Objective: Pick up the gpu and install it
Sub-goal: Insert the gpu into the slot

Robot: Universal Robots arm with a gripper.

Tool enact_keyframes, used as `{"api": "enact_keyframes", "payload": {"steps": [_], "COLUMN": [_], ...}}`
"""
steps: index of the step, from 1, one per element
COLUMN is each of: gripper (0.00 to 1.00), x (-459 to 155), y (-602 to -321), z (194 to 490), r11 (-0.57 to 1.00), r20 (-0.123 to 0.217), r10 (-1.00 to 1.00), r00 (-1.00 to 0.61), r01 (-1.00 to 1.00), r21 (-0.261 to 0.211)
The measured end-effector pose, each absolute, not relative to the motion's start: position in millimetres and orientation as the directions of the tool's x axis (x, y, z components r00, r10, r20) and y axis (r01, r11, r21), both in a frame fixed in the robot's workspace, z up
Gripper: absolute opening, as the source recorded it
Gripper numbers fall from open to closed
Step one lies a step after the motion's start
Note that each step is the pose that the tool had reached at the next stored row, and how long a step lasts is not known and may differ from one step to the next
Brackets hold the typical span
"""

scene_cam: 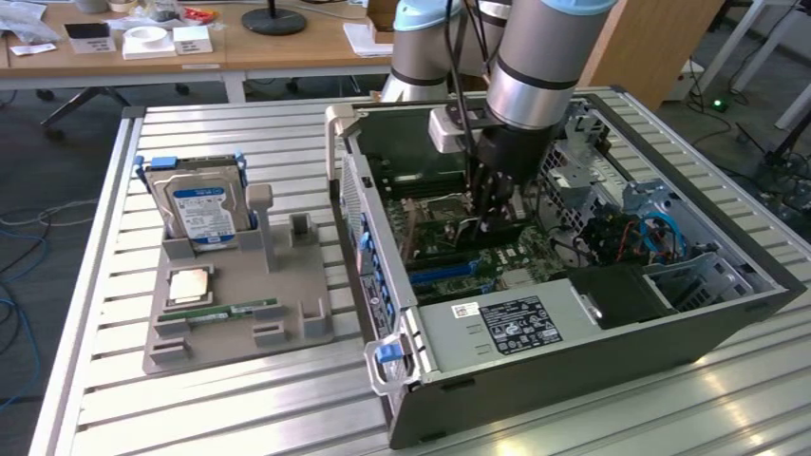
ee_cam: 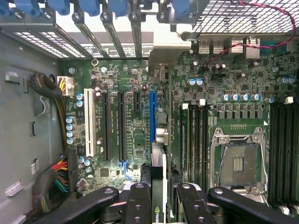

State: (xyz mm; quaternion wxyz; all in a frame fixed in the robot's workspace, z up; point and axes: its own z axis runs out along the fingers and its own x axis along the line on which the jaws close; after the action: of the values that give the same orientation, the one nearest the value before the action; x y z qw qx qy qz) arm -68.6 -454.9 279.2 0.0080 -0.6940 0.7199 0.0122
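My gripper [scene_cam: 497, 204] is down inside the open computer case [scene_cam: 709, 313], above the motherboard [ee_cam: 135, 140]. It is shut on the gpu [ee_cam: 158, 184], a thin card seen edge-on between the two black fingers [ee_cam: 139, 205], with a green logo strip near them. The card hangs upright right over the long blue expansion slot [ee_cam: 152, 116] and partly hides its near end. In the exterior view the gpu [scene_cam: 488, 231] shows as a dark plate below the gripper, close to the board. I cannot tell whether its edge touches the slot.
A grey fixture [scene_cam: 241, 313] on the slatted table holds a silver hard drive [scene_cam: 203, 209], a CPU [scene_cam: 190, 283] and a memory stick [scene_cam: 235, 310]. Inside the case are the CPU socket [ee_cam: 238, 161], memory slots [ee_cam: 194, 140], cable bundles [ee_cam: 51, 179] and the power supply [scene_cam: 514, 323].
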Motion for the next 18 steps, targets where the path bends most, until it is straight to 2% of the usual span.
{"api": "enact_keyframes", "payload": {"steps": [18], "gripper": [0.26], "x": [-73.4], "y": [-454.9], "z": [278.6], "r11": [0.037], "r20": [-0.028], "r10": [-0.999], "r00": [-0.037], "r01": [-0.999], "r21": [0.006]}}
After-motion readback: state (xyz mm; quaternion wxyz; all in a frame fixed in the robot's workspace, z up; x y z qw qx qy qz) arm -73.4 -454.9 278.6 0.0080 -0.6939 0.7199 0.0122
